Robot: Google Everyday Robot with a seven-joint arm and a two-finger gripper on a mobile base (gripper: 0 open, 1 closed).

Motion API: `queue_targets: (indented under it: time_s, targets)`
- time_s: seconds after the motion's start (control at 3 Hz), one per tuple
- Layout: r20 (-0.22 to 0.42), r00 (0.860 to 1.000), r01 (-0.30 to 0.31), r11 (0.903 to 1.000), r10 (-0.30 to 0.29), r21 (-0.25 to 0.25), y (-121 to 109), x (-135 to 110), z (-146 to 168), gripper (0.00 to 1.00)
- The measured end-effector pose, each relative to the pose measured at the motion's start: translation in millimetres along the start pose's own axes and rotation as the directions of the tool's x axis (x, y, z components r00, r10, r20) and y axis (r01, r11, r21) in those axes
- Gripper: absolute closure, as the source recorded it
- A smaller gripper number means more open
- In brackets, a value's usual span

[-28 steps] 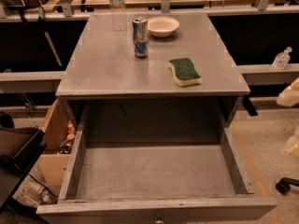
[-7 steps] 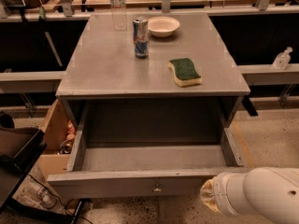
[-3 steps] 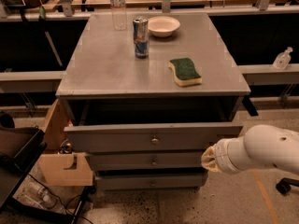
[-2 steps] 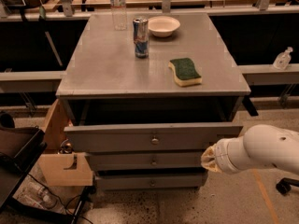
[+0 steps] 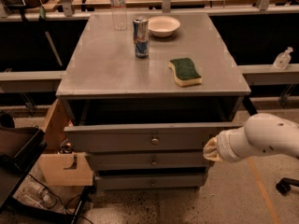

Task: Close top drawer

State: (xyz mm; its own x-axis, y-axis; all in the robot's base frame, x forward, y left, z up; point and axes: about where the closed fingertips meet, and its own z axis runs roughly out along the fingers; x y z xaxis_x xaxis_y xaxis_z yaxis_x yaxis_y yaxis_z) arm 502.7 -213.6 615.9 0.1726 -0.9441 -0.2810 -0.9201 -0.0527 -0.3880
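Observation:
The top drawer (image 5: 140, 139) is a wide grey front with a small round metal knob (image 5: 154, 139) at its centre. It is pushed only partly in and its front stands well proud of the cabinet under the grey tabletop (image 5: 107, 64). My white arm (image 5: 261, 136) reaches in from the right. My gripper (image 5: 209, 149) is at the arm's tan end, against the right end of the top drawer's front. Two shorter grey drawers (image 5: 153, 161) sit shut below it.
On the tabletop stand a drink can (image 5: 141, 36), a white bowl (image 5: 163, 25), a green-and-yellow sponge (image 5: 185, 71) and a water bottle (image 5: 118, 3). A cardboard box (image 5: 65, 168) and a black cart (image 5: 14, 157) stand left. A chair caster (image 5: 285, 185) is at the right.
The top drawer went from fully pulled out to partly open, with my arm coming in from the lower right against its front. Over the last second only my arm has visibly moved.

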Motion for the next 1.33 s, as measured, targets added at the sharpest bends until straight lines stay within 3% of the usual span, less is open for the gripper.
queue_targets:
  time_s: [1.33]
  targets:
    - [0.098,0.995,0.006,0.9995,-0.009,0.031,-65.9,32.3,44.0,1.00]
